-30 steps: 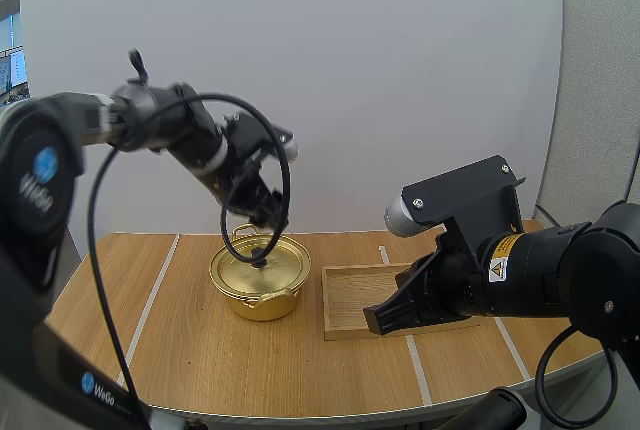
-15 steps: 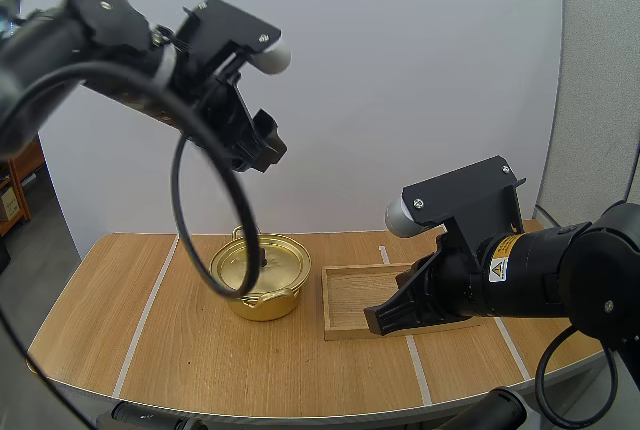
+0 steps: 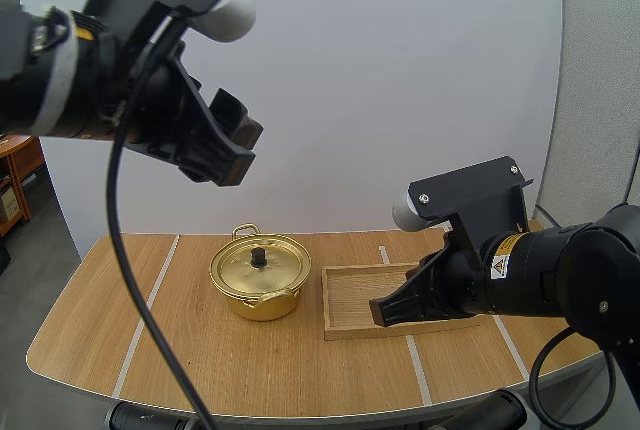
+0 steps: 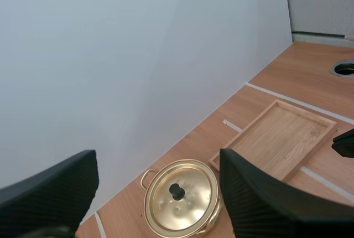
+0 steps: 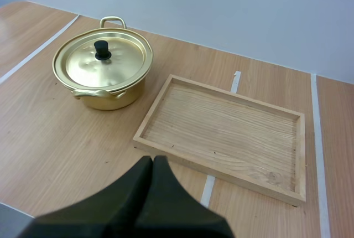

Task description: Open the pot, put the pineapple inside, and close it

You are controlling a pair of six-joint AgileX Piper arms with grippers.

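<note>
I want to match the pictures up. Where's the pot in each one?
High view: pot on the table, left of the tray.
Left wrist view: pot beside the tray's short end.
Right wrist view: pot beside the tray.
Shared landmark: the tray.

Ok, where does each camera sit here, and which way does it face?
High view: behind and above the arm bases, facing forward and down over the table; left gripper high, right gripper low by the tray.
Left wrist view: on the left arm, looking down on the pot; its open fingers frame it.
Right wrist view: on the right arm, low, facing pot and tray; shut fingers in front.
Shared by both wrist views: pot and tray.
</note>
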